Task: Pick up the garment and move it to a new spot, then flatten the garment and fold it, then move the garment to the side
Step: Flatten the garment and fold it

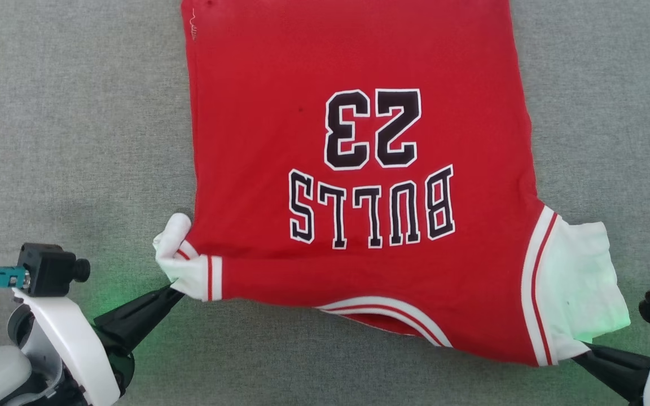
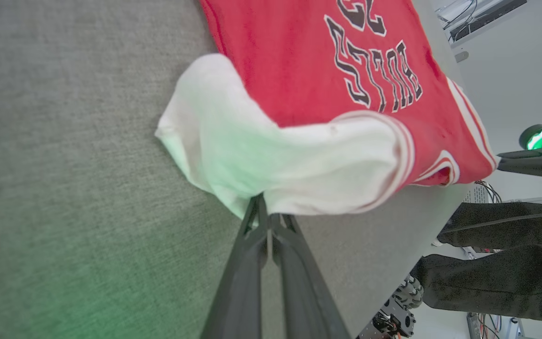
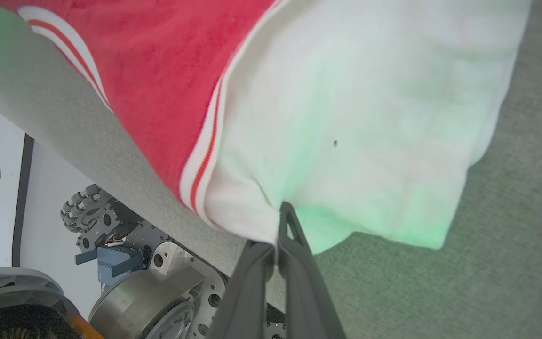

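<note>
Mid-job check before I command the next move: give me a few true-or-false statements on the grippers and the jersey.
1. The left gripper is shut on a white sleeve of the garment. True.
2. The right gripper hangs open, clear of the garment. False: it is shut on the other white sleeve.
3. The garment's lettering faces up. True.
4. The neck trim points away from the robot. False: it lies at the garment's near edge, toward the robot.
</note>
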Available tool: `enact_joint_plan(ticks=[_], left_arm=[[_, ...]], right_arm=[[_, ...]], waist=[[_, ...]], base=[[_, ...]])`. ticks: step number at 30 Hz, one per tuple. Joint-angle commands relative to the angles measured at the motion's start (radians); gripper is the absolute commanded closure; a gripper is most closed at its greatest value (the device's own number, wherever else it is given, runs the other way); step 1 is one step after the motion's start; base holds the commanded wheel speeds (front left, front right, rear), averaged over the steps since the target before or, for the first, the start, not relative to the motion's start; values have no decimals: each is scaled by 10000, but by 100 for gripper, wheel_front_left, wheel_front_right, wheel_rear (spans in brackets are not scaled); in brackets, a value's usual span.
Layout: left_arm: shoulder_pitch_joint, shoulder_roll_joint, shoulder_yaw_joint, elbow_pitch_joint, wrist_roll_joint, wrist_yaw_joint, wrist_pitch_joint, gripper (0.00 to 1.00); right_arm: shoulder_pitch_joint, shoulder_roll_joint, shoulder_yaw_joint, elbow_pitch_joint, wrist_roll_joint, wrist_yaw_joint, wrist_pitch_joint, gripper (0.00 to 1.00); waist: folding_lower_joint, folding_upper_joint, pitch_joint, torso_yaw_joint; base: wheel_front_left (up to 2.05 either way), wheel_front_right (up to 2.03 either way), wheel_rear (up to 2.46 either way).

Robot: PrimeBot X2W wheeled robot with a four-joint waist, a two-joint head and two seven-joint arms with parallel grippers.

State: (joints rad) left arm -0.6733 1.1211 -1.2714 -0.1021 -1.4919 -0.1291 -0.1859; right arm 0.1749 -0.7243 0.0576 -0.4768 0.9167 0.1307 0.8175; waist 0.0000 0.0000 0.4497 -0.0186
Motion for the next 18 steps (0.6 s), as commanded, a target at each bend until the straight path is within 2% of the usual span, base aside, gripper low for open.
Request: enact_joint_plan(ticks=[1, 7, 15, 17, 18], left_arm=[[224, -3, -14, 85, 70, -7, -51, 100], [281, -716, -51, 904, 402, 125, 167, 100], [201, -1817, -123, 1908, 528, 95, 420, 100], [195, -1964, -129, 2012, 504, 88, 414, 100], [202, -2017, -131, 2063, 489, 89, 402, 100]], right_arm=[[63, 155, -63, -66, -138, 0, 111, 100], [-583, 265, 457, 329, -665, 0, 459, 100], [-1817, 454, 1606, 1692, -1694, -3, 95, 100], [-1988, 496, 1822, 1939, -1805, -4, -8, 93], [-2081, 505, 1947, 2033, -1864, -6, -27, 93]], waist=[[0, 0, 29, 14], [0, 0, 135, 49], [0, 0, 237, 133], [0, 0, 247, 143], [0, 0, 248, 138]], base=[[0, 0, 0], [0, 0, 0], [0, 0, 0], [0, 0, 0], [0, 0, 0]])
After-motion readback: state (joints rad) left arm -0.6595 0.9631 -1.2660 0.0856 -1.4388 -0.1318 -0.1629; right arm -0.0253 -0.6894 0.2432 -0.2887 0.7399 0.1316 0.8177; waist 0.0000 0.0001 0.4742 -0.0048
